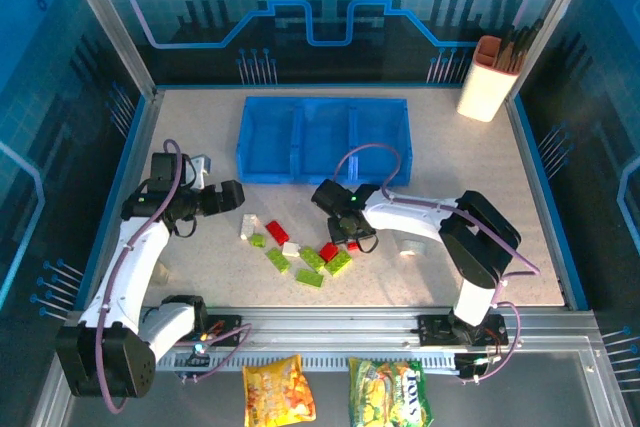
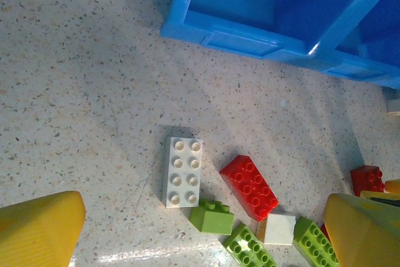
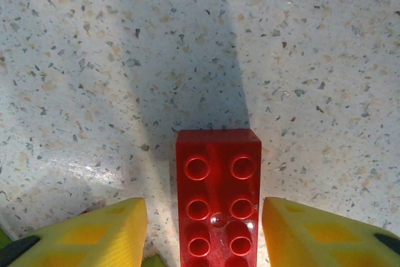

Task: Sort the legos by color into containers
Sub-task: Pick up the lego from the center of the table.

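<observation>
- left gripper (image 1: 232, 197): jaws fully apart, holding nothing. Bare table (image 2: 75, 92) to its left, legos (image 2: 182, 172) between and just ahead of the fingers, tray (image 2: 250, 39) wall beyond.
- its right finger (image 2: 365, 232) hides part of the pile.
- right gripper (image 3: 203, 236): part open, straddling red brick (image 3: 219, 198). Gap at left pad; right pad contact unclear. Open table ahead.
- brick's near end is cut off.

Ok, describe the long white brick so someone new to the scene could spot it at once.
Start at the blue tray. In front of it, toward the arms, lies the pile of legos; the white brick is at the pile's left end. It is long, eight studs up, while the white piece nearby is small and square.
</observation>
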`<move>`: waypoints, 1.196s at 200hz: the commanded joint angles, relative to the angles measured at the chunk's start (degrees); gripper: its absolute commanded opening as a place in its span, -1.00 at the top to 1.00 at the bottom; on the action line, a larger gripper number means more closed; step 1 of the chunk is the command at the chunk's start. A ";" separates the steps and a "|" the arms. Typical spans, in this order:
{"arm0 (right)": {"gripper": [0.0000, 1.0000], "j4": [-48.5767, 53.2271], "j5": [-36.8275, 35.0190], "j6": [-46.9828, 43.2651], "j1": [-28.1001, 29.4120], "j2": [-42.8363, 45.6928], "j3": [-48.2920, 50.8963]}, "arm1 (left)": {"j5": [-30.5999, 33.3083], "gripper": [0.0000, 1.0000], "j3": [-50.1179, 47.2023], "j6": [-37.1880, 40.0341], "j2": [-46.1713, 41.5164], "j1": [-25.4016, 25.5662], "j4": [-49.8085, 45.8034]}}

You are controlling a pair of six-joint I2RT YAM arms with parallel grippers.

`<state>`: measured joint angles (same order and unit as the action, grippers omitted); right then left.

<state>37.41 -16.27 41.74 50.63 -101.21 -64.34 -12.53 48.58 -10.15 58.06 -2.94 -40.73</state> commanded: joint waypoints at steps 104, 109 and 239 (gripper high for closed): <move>0.20 0.36 -1.09 2.03 1.14 -1.52 1.71 | 0.49 -0.99 -0.59 1.29 -0.23 -0.40 0.31; 0.21 0.52 -1.12 2.08 1.13 -1.46 1.63 | 0.45 -0.99 -0.59 1.35 -0.23 -0.40 0.30; 0.29 7.35 -3.85 -1.45 0.89 3.91 -3.60 | 0.10 -0.99 -0.84 1.30 -0.96 -0.41 0.25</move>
<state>41.28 -18.50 41.71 51.00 -99.39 -64.95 -12.29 48.58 -10.11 58.02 -2.94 -40.64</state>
